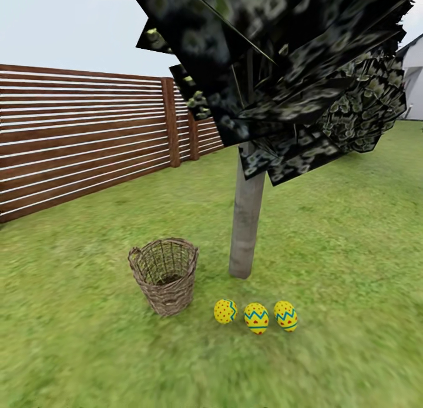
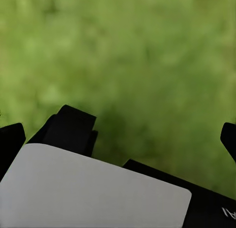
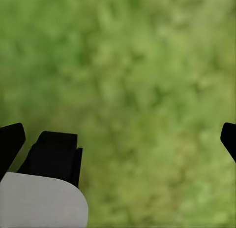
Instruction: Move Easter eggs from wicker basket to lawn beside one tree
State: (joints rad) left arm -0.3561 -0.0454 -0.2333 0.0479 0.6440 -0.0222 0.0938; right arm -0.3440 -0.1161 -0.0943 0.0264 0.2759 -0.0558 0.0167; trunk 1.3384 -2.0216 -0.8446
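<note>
In the head view, three yellow Easter eggs with red dots and blue-green zigzag bands lie in a row on the lawn (image 1: pixel 352 249): one (image 1: pixel 225 311), a second (image 1: pixel 257 318) and a third (image 1: pixel 285 315). They rest just in front of the tree, near the foot of its pale trunk (image 1: pixel 247 214). The brown wicker basket (image 1: pixel 167 296) stands upright to the left of the eggs, and no egg shows inside it. My left gripper (image 2: pixel 118 139) is open over blurred grass. My right gripper (image 3: pixel 118 139) is open as well, with only grass between its fingertips.
A brown slatted wooden fence (image 1: pixel 82 143) runs along the left and back of the garden. Dark blocky foliage (image 1: pixel 282 73) hangs low over the trunk. A pale building (image 1: pixel 414 67) shows at the far right. Open grass stretches to the right and in front.
</note>
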